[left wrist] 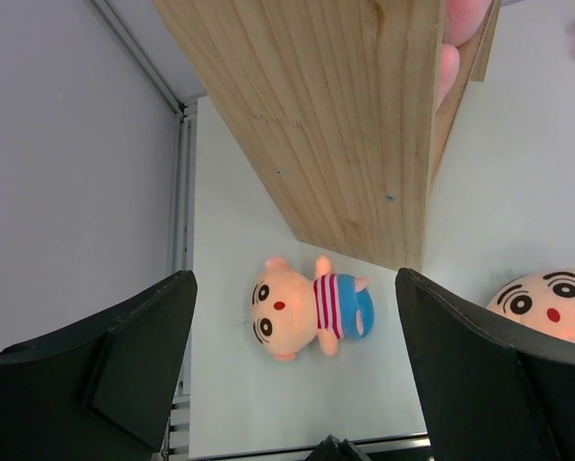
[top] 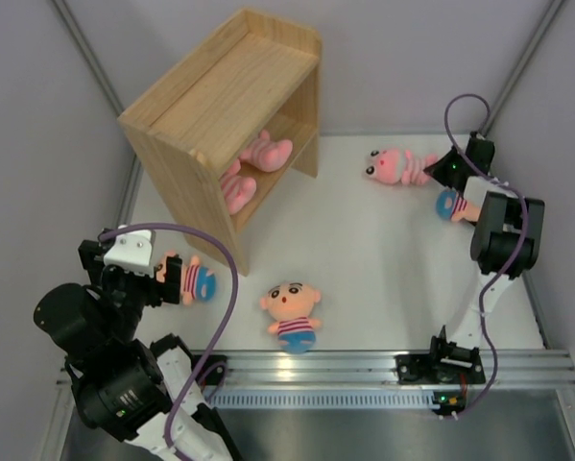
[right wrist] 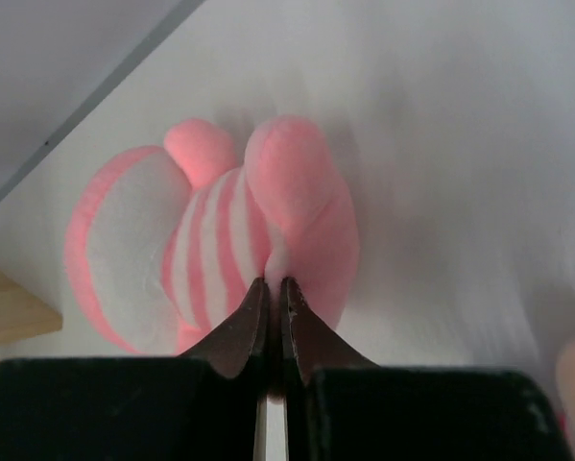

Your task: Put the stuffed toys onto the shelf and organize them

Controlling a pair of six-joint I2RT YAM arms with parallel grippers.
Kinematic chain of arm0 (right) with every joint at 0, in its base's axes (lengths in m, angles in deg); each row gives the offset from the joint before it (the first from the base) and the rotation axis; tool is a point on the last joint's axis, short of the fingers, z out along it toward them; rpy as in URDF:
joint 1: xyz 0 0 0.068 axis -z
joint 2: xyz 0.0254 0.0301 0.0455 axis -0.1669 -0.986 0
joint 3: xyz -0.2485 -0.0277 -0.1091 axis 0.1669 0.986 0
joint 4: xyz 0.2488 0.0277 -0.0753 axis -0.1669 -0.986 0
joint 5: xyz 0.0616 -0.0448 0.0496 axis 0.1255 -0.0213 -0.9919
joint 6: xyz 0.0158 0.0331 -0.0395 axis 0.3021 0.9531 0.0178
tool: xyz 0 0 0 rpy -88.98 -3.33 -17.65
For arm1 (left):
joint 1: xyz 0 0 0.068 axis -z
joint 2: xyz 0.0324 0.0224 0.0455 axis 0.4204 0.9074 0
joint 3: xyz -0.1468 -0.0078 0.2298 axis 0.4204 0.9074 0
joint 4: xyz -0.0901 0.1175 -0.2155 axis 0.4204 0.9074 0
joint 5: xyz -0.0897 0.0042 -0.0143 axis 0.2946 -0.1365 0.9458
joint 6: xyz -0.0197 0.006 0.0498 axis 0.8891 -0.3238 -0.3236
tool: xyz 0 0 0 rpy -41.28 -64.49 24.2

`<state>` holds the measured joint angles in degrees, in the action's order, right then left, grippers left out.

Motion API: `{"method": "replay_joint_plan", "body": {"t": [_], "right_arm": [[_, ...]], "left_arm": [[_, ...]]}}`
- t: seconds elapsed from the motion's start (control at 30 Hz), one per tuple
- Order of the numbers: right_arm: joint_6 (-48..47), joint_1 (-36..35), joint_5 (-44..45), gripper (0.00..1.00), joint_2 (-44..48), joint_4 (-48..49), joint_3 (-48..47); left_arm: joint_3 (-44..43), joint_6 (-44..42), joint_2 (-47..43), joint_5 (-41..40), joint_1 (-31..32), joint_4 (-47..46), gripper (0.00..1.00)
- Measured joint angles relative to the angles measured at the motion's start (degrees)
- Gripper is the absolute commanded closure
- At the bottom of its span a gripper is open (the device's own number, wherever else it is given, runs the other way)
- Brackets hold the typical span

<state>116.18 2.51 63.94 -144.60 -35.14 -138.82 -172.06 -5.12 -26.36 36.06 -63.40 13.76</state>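
**A:** While the right gripper [right wrist: 275, 288] stands pinched together on a fold of the pink striped toy [right wrist: 220, 240], seen at upper right of the overhead view, where is the shelf?

**B:** The shelf [top: 220, 106] stands at upper left on the white table [top: 383, 259], well apart from that toy. On its inner board lie a shelved pink toy [top: 266, 151] and a second shelved pink toy [top: 237, 189], side by side.

**A:** And the left gripper [left wrist: 295, 283]?

**B:** Its fingers are spread wide at lower left, closed on nothing. The left peach doll [left wrist: 306, 307] lies on the table below the gap, just beside the shelf's side panel.

**A:** Any others?

**B:** The centre peach doll [top: 292, 312] lies face up at lower centre. A third doll [top: 453, 205] shows partly behind the right arm, blue shorts visible.
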Motion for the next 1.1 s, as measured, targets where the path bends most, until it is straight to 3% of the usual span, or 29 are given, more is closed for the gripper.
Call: {"method": "replay_joint_plan", "body": {"t": [0.23,0.53,0.9,1.1], "right_arm": [[9.3,-2.1,3.8,1.00,26.9,6.5,21.5],[18.2,-13.4,11.0,1.00,48.9,17.0,26.4],[29.2,-29.0,26.0,1.00,51.1,21.9,27.7],[35.8,-32.4,29.4,1.00,47.1,26.3,27.7]], "left_arm": [[0.5,0.0,0.0,0.7,0.0,0.0,0.10],[0.5,0.3,-1.0,2.2,1.1,0.0,0.10],[0.5,0.7,-1.7,2.2,2.6,0.0,0.10],[0.5,1.2,-1.8,2.1,3.1,0.0,0.10]]}}
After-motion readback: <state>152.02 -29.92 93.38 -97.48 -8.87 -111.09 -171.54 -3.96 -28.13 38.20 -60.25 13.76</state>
